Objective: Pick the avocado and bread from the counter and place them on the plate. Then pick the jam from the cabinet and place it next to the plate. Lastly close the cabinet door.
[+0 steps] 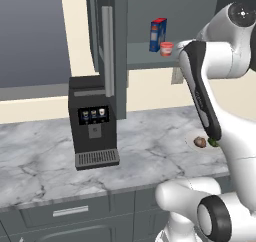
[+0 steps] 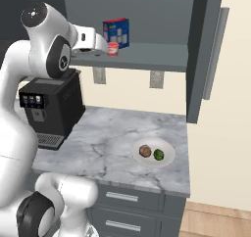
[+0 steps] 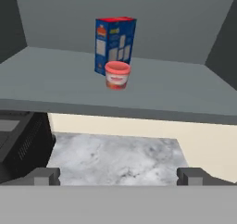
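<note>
The avocado point(image 2: 159, 154) and the bread point(image 2: 145, 151) already lie side by side on the plate point(image 2: 166, 161), which sits on the table point(image 2: 108, 138) below the open cabinet point(image 2: 147, 55), so the jam point(image 3: 117, 74) is the step in hand. It stands on the cabinet shelf just in front of the blue-and-red box point(image 3: 114, 42), nearly touching it and partly overlapping it in the hand view. The gripper point(image 3: 118, 176) hangs short of the shelf's front edge and slightly above shelf level, its jaws spread wide and holding nothing. The likeliest trouble, in my judgement, is the shelf edge itself: a dip from this height would drive the fingertips point(image 3: 44, 176) into the lip, so the hand needs to stay up while going in. Next, the box stands so close behind the jam that an overreach could push the jar into it and topple the box or slide both deeper. A grip taken too high on the reddish lid could slip. On the way out, the open door point(image 1: 107, 51), hanging beside the shelf above the coffee machine point(image 1: 91, 121), stands near the arm's path and could be clipped by a wide swing.
</note>
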Controlling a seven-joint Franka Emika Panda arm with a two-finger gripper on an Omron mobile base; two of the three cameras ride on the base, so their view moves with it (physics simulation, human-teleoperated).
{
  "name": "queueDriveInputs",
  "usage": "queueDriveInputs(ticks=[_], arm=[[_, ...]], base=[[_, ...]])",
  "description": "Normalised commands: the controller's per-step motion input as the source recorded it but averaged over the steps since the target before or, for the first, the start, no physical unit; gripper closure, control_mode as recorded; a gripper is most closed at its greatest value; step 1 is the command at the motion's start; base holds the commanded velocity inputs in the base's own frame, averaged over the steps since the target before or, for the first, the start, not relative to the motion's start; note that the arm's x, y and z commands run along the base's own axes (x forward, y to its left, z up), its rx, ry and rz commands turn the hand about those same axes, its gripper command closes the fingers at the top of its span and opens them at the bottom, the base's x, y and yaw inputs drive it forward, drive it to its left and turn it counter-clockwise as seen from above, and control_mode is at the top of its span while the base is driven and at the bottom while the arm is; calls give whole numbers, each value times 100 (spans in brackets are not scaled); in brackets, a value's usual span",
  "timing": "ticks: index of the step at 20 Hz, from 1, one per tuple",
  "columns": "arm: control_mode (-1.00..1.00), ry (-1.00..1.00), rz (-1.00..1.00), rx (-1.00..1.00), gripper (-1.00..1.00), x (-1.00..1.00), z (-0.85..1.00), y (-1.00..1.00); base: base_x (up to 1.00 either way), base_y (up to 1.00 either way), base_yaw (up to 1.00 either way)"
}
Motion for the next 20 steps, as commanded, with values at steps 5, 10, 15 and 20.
queueDriveInputs(ticks=[5,10,15,20], arm=[[-100,0,1,6,-100,17,-10,0],[-100,0,0,9,-100,27,-21,0],[-100,0,0,6,-100,30,-16,0],[-100,0,0,0,-100,34,-4,0]], base=[[0,0,0],[0,0,0],[0,0,0],[0,0,0]])
